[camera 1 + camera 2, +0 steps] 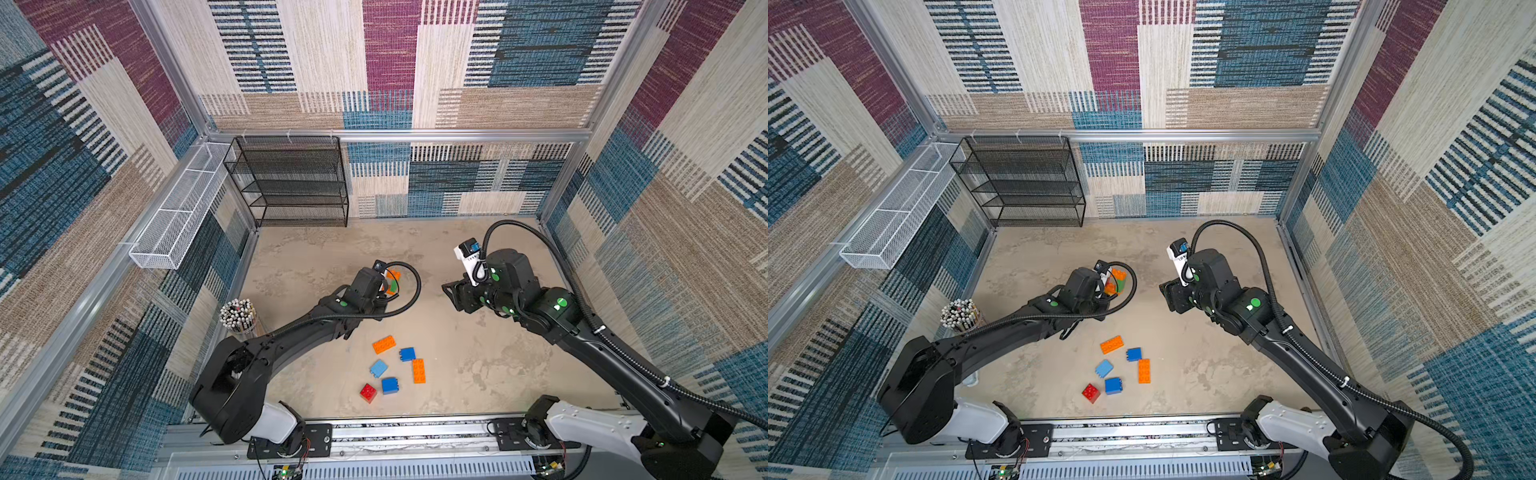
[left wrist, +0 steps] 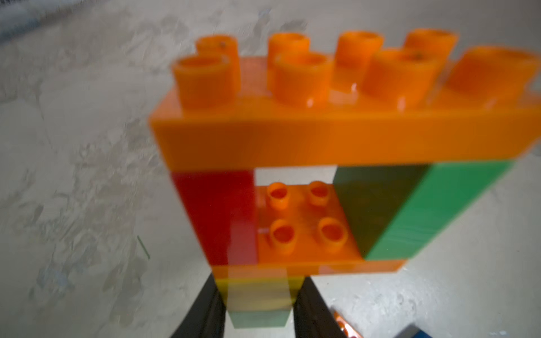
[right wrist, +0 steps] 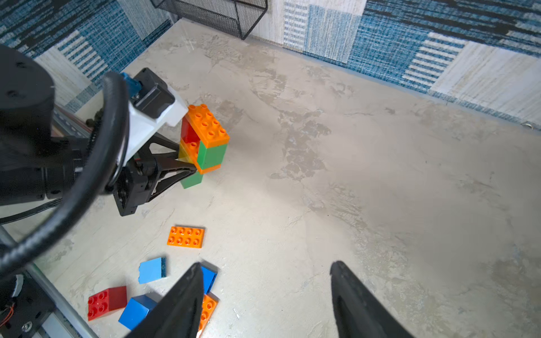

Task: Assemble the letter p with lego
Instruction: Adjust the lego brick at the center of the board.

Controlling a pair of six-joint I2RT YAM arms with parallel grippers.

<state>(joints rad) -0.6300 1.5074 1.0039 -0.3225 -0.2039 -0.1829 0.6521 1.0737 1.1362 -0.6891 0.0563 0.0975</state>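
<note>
My left gripper (image 2: 259,295) is shut on the yellow and green stem of an upright lego assembly (image 2: 322,140). Above the stem, two long orange bricks enclose a red and a green square with a gap between them. The right wrist view shows the assembly (image 3: 205,140) sideways on, and it appears in a top view (image 1: 392,276) past the left wrist. My right gripper (image 3: 266,264) is open and holds nothing, to the right of the assembly (image 1: 451,293). Loose lego lies nearer the front: an orange brick (image 1: 383,344), another orange brick (image 1: 419,370), a blue one (image 1: 407,354), a light blue one (image 1: 378,368), another blue one (image 1: 390,385) and a red one (image 1: 368,392).
A black mesh shelf (image 1: 291,183) stands at the back left wall. A white wire basket (image 1: 178,216) hangs on the left wall. A cup of pens (image 1: 239,316) stands by the left edge beside my left arm.
</note>
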